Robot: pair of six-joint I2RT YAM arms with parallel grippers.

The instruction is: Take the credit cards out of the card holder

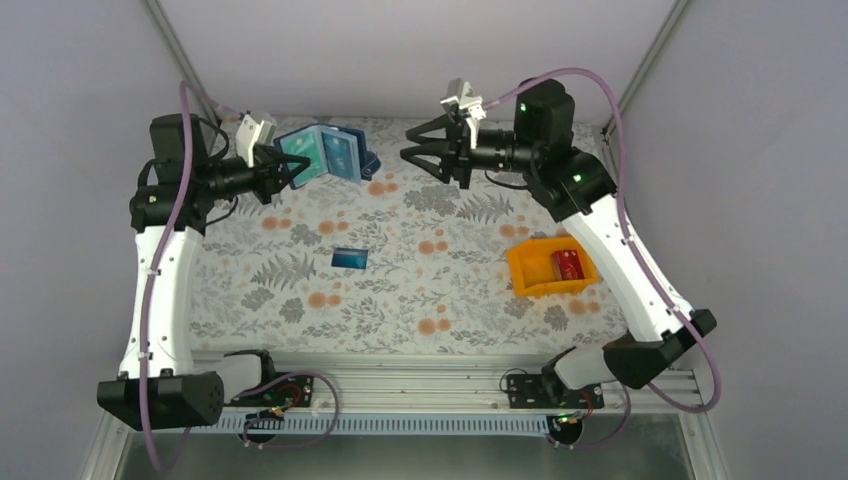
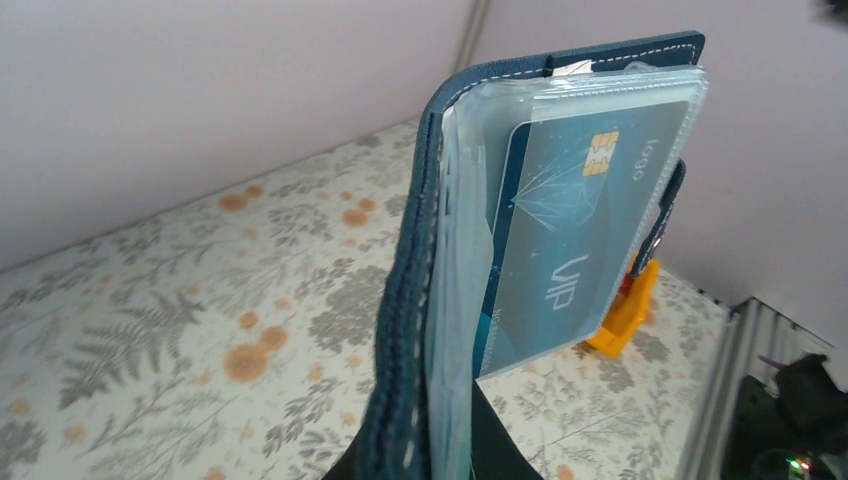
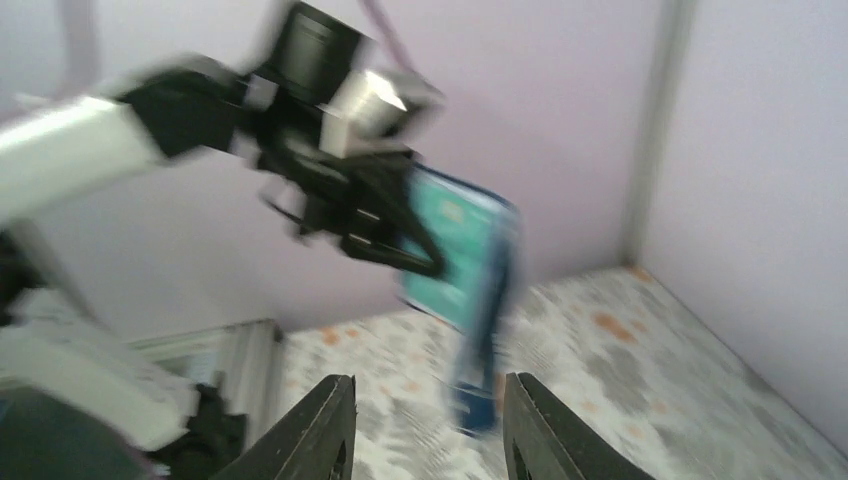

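The card holder [image 1: 325, 150] hangs open above the table's far left, with my left gripper [image 1: 287, 166] shut on its lower edge. In the left wrist view the card holder [image 2: 408, 290] stands upright between the jaws of my left gripper [image 2: 440, 458], and a blue credit card [image 2: 580, 230] marked VIP sits in its clear pocket. A teal card [image 3: 450, 250] shows in the blurred holder [image 3: 490, 300] in the right wrist view. My right gripper [image 1: 408, 142] is open and empty, level with the holder and to its right; the right gripper [image 3: 428, 385] faces it. One blue card [image 1: 350, 258] lies on the table.
An orange bin [image 1: 548, 265] on the right of the table holds a red card [image 1: 570, 263]. The bin [image 2: 625, 315] also shows behind the holder in the left wrist view. Walls close the table at the back and both sides.
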